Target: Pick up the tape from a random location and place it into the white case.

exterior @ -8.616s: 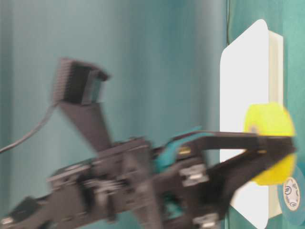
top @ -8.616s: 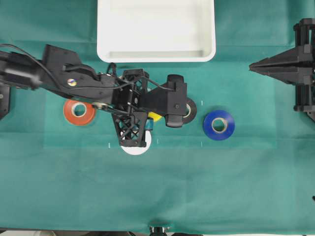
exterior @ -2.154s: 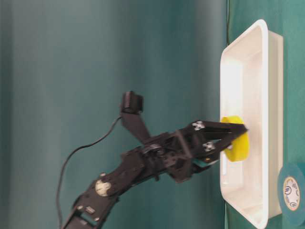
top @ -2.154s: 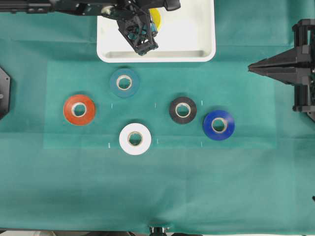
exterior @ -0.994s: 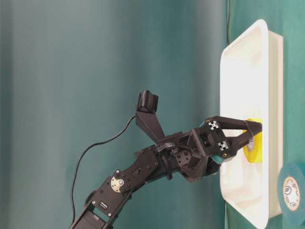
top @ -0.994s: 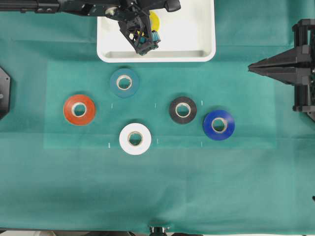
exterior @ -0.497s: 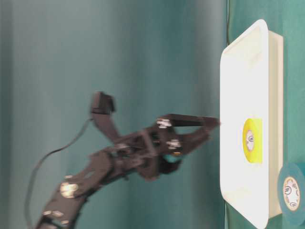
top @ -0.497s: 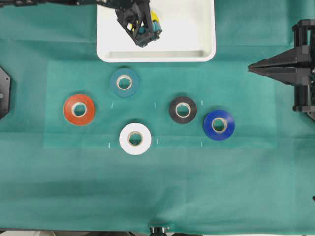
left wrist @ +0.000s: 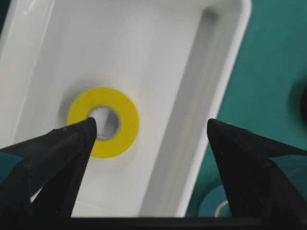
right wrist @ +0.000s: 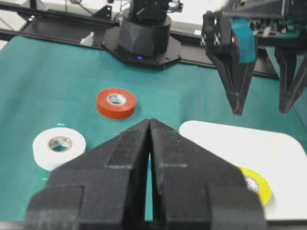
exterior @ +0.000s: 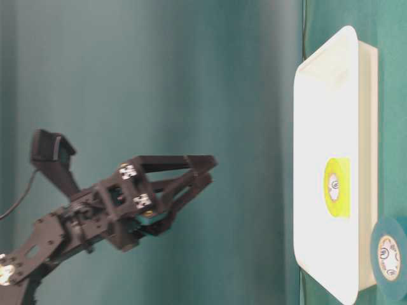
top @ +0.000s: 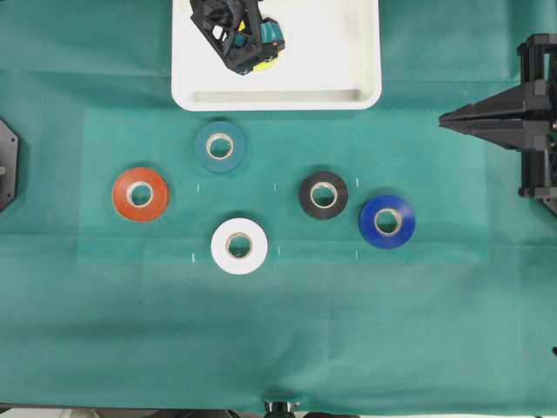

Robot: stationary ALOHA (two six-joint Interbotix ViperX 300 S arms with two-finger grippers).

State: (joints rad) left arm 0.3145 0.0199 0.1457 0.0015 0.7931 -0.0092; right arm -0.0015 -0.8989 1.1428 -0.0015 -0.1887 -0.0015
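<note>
On the green tabletop (top: 287, 340) lie teal (top: 219, 145), orange (top: 139, 193), white (top: 238, 246), black (top: 323, 194) and blue rolls (top: 386, 220). Above the white case (top: 348, 52), where the tape (left wrist: 103, 121) rests flat, the left gripper (left wrist: 148, 132) hangs with jaws wide; the right gripper (right wrist: 150, 125) has its jaws closed.

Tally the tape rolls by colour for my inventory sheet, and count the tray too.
Yellow roll, in the white tray: 1
Teal roll: 1
Orange roll: 1
White roll: 1
Black roll: 1
Blue roll: 1
White tray: 1
Total: 6 rolls and 1 tray, 7 things
</note>
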